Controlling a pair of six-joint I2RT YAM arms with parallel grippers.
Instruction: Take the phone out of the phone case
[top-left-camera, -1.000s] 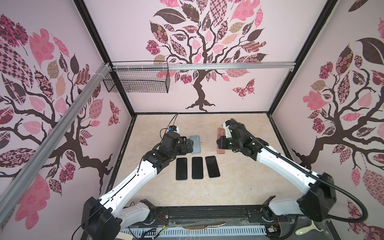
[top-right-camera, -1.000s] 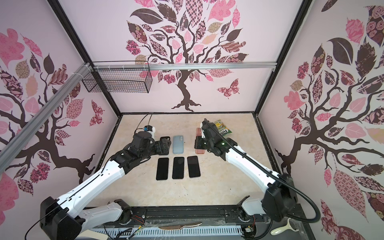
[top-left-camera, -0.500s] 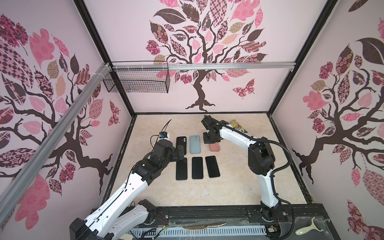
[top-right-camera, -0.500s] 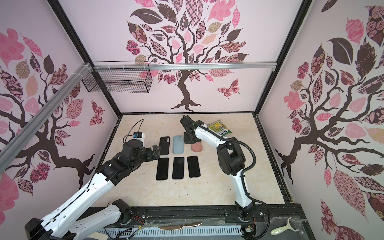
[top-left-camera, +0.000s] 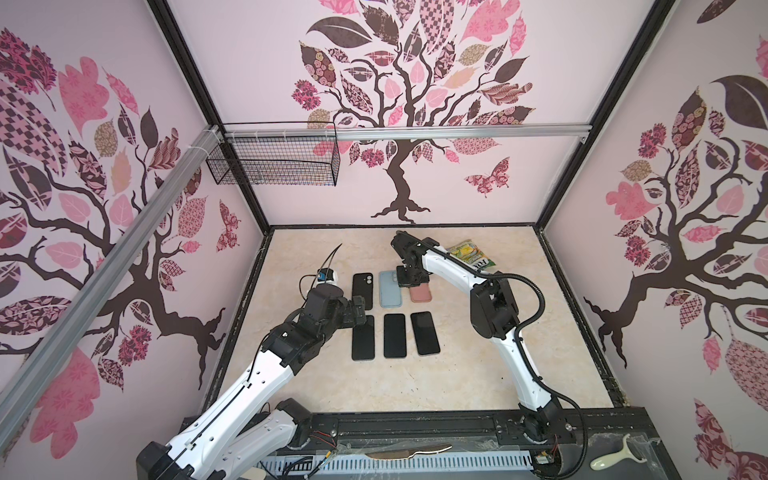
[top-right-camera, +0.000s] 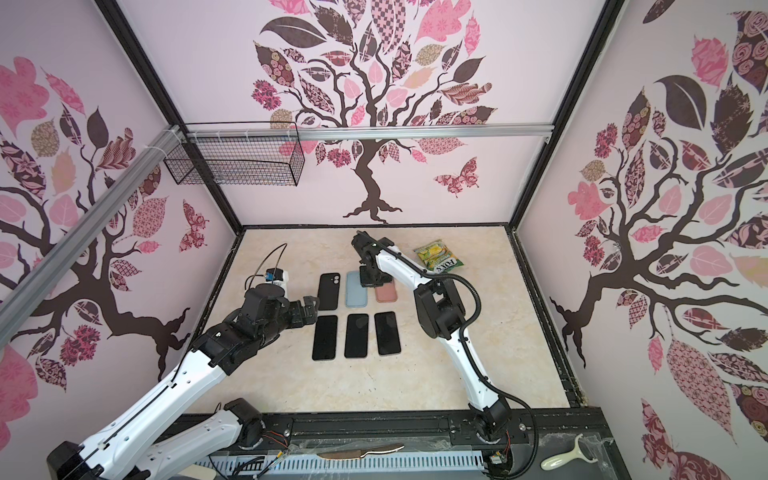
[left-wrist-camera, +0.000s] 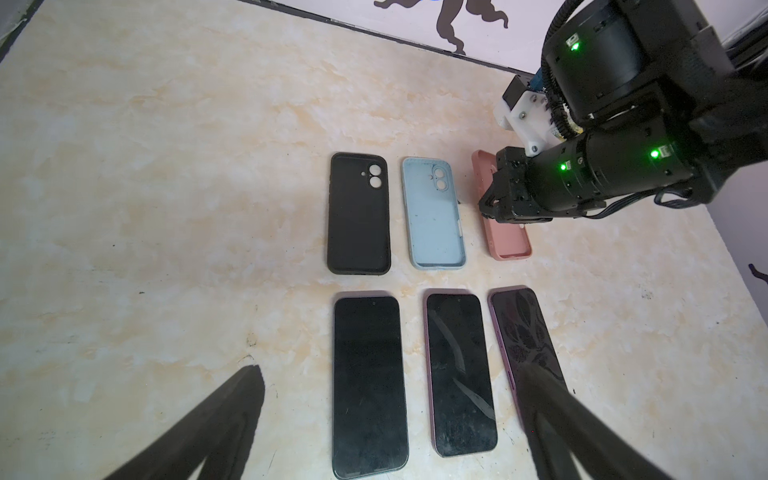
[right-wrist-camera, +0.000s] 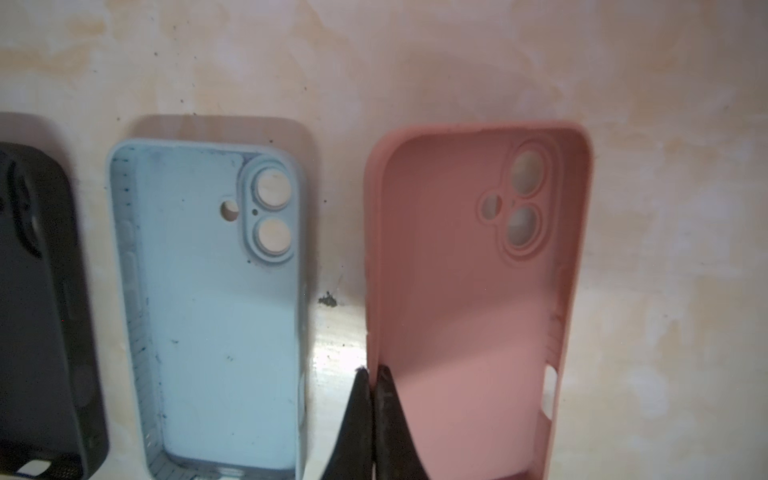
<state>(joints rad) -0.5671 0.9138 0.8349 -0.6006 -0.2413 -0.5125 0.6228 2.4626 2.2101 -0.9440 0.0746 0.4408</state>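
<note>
left gripper (top-right-camera: 309, 312) is spread wide, nothing gripped. Three bare phones are laid face-up in a row just ahead of it: left phone (left-wrist-camera: 369, 386), middle phone (left-wrist-camera: 459, 374), right phone (left-wrist-camera: 523, 332). Empty black case (left-wrist-camera: 358, 214) is set beyond them. Empty blue case (right-wrist-camera: 216, 332) is seen just beside right gripper (right-wrist-camera: 372, 374), which is clamped on one side wall of the empty pink case (right-wrist-camera: 478, 311).

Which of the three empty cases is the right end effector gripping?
The pink case, at the row's end. The right end effector is shut on its side wall; the blue case and the black case lie free.
</note>
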